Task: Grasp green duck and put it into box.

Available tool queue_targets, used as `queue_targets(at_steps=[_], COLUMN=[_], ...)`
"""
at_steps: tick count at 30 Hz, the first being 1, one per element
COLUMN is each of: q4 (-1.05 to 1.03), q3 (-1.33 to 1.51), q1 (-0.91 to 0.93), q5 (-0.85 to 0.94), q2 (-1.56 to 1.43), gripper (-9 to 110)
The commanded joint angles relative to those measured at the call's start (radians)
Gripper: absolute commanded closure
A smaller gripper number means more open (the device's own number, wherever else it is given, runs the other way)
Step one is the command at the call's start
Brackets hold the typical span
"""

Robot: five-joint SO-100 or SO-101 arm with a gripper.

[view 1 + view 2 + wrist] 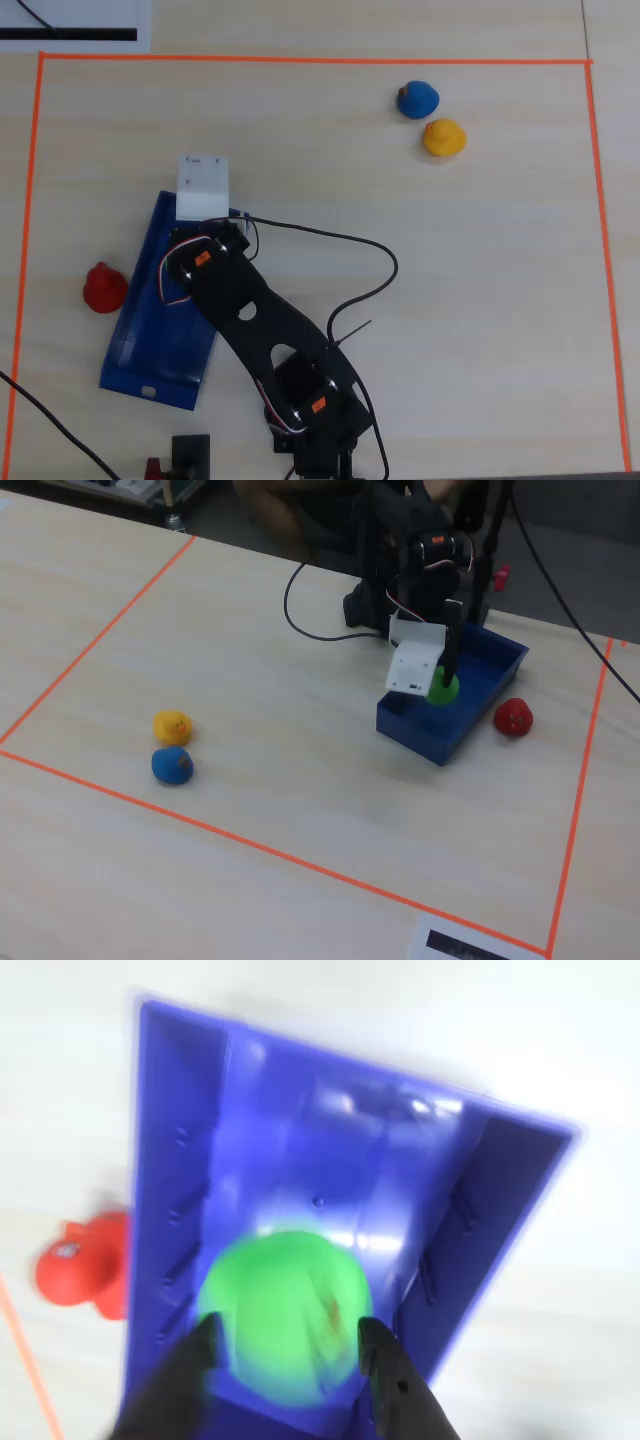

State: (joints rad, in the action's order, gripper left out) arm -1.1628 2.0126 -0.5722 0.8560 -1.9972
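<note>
The green duck [285,1310] fills the space between my gripper's [290,1335] two dark fingers and looks blurred in the wrist view. It touches both fingers. The duck [443,689] hangs over the near end of the dark-blue box [490,685] in the fixed view, about level with its walls. The inside of the box [330,1160] spreads out below the duck in the wrist view. From overhead the arm and its white block [203,187] cover the duck, and only the box [150,345] shows.
A red duck [103,288] sits on the table right beside the box, seen also as the red duck [513,717] and the red duck [85,1265]. A blue duck [417,99] and a yellow duck [443,138] stand far off. Orange tape [300,59] frames the area.
</note>
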Motion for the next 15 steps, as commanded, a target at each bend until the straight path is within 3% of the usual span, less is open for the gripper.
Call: queue_targets(at_steps=[1,5,9,15], q4=[0.017,0.048,0.31,0.575], q3=[-0.025,0.031,0.219,0.483], q1=[0.063,0.123,0.247,0.371], q5=[0.049,0.106,0.184,0.278], q2=[-0.092,-0.196,-0.396,-0.669], gripper=[72,73,101,101])
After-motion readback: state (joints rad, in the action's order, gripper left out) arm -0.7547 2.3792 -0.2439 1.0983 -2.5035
